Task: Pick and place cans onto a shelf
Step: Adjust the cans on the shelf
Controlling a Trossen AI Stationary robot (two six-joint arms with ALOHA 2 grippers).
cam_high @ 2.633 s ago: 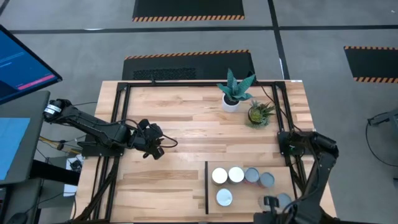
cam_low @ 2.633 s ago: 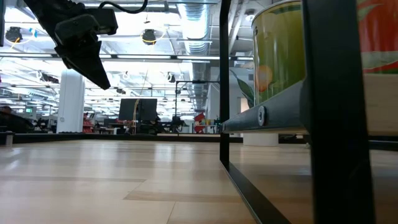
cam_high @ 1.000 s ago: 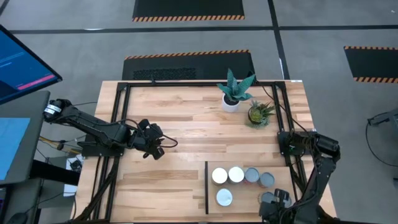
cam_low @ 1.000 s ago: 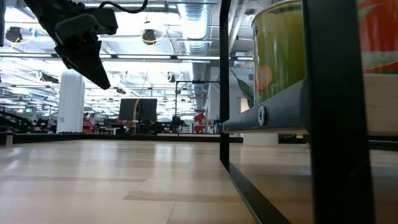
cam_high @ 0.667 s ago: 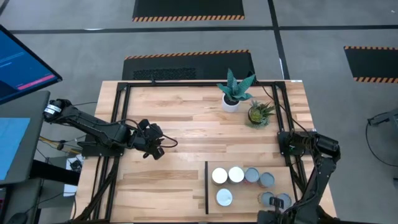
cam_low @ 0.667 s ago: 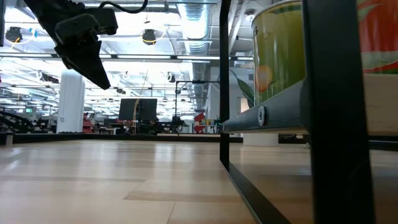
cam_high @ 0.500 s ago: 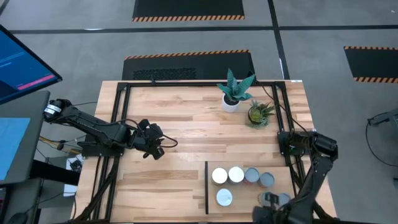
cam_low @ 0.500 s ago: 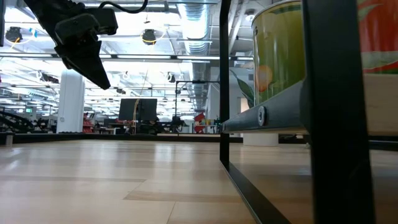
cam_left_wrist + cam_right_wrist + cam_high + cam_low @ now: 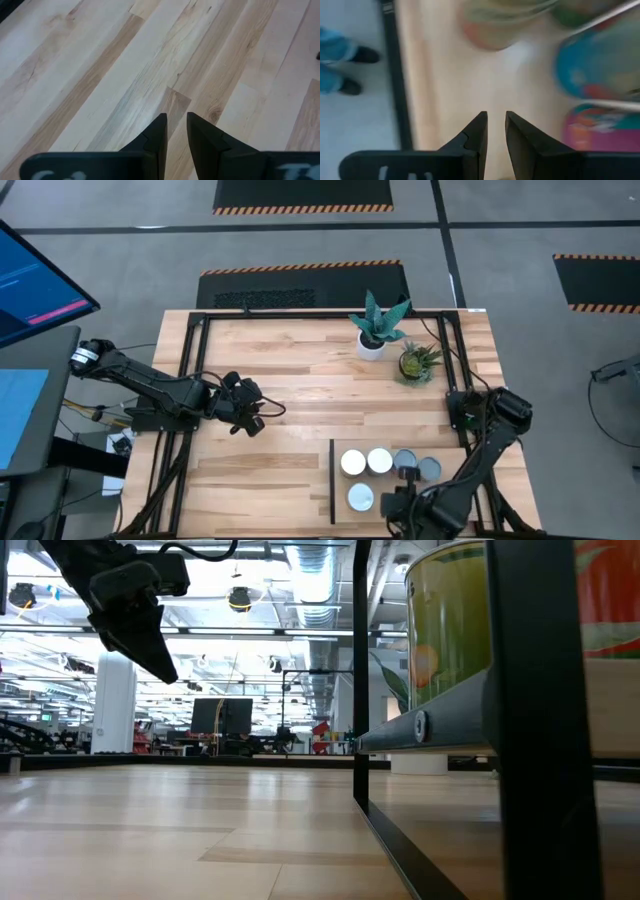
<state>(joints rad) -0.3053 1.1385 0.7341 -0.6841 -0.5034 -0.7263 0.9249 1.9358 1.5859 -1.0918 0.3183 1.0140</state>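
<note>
Several cans with round pale tops stand on the shelf (image 9: 342, 510), a light-wood panel with a black strip at the table's near right: two white-topped ones (image 9: 353, 463) (image 9: 380, 461), two greyish ones (image 9: 430, 469), and one nearer (image 9: 361, 497). My right gripper (image 9: 398, 502) hovers above the shelf's near part, right of that nearer can, pointing steeply down. Its fingers (image 9: 495, 131) stand a narrow gap apart with nothing between them, and blurred cans (image 9: 600, 65) lie ahead. My left gripper (image 9: 245, 412) hangs over bare table at the left, fingers (image 9: 176, 131) slightly apart and empty.
Two potted plants (image 9: 378, 325) (image 9: 417, 363) stand at the far right of the table. A black frame (image 9: 195, 360) runs round the tabletop, and the shelf's posts (image 9: 360, 690) show in the low view beside a yellow-green labelled can (image 9: 450, 620). A person's shoes (image 9: 342, 55) show on the floor beyond the shelf's edge.
My right gripper has swung toward the table's left along the shelf's near part, rolling about its own axis, and its arm now lies over the shelf's near right corner. The gap between its fingers has not visibly changed. The cans have stayed put.
</note>
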